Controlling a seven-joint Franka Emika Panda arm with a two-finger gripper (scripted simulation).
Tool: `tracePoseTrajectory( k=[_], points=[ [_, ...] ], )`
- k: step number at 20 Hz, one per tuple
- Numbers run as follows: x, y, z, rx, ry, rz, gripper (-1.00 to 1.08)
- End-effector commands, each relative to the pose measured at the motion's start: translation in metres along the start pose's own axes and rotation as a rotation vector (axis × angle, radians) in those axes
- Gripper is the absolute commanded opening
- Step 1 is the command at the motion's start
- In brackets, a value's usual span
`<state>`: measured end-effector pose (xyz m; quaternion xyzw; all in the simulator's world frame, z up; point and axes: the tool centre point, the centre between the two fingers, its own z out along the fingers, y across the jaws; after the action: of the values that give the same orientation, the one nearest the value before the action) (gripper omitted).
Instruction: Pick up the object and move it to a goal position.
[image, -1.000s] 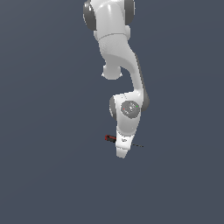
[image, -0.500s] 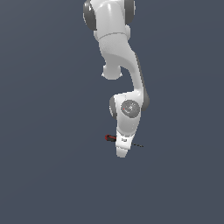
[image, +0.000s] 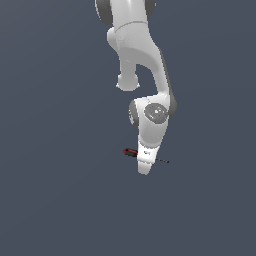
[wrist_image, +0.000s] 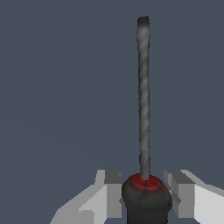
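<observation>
Two pale fingers of the tool are flanking the screwdriver at its handle in the wrist view, one on each side; the jaws are standing only a little wider than the handle, with narrow gaps showing, so I cannot tell whether the pads are actually pressing on it. The handle is showing black with a red collar where the thin dark shaft is coming out, and the shaft is running straight up the picture. In the exterior view the arm is reaching down and its white hand is covering the middle of the screwdriver: the red-and-black handle is poking out toward that view's left, the shaft tip toward its right. The tool itself is showing only as the white end of the hand. The surface all around is showing as plain grey-blue. No writing is readable anywhere.
</observation>
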<state>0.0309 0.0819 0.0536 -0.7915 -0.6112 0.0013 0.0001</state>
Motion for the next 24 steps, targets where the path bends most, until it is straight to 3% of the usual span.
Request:
tracePoseTrajectory(
  k=[1, 15, 24],
  points=[
    [0.007, -0.006, -0.018, -0.002, 0.000, -0.001, -1.00],
    [0.051, -0.049, -0.140, -0.002, 0.001, -0.002, -1.00],
    [0.062, -0.057, -0.168, -0.001, 0.002, -0.001, -1.00]
  ],
)
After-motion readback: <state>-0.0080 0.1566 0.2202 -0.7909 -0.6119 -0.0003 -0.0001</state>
